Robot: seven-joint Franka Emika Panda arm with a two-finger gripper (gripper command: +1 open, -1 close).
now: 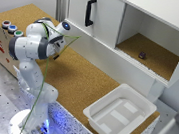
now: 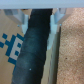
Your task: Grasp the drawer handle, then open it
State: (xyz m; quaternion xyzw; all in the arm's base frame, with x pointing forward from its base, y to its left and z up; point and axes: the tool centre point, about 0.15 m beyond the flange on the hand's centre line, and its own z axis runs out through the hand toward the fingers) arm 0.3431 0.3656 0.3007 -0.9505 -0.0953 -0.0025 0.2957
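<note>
The drawer handle (image 1: 90,12) is a slim black bar mounted upright on the white drawer front (image 1: 98,17) at the back of the exterior view. The white arm (image 1: 36,43) is folded up at the exterior view's left, well away from the handle; its fingers cannot be made out there. In the wrist view the gripper (image 2: 40,20) points down, with its two pale fingertips (image 2: 22,17) apart and a thick dark band between them. Below it lie cork and a blue-white pattern. The handle is not in the wrist view.
An open cabinet compartment (image 1: 156,52) beside the drawer holds a small dark object (image 1: 142,55). A shallow white plastic tray (image 1: 120,112) sits on the cork tabletop (image 1: 83,81) at the front right. A box with coloured buttons (image 1: 10,28) stands at the left.
</note>
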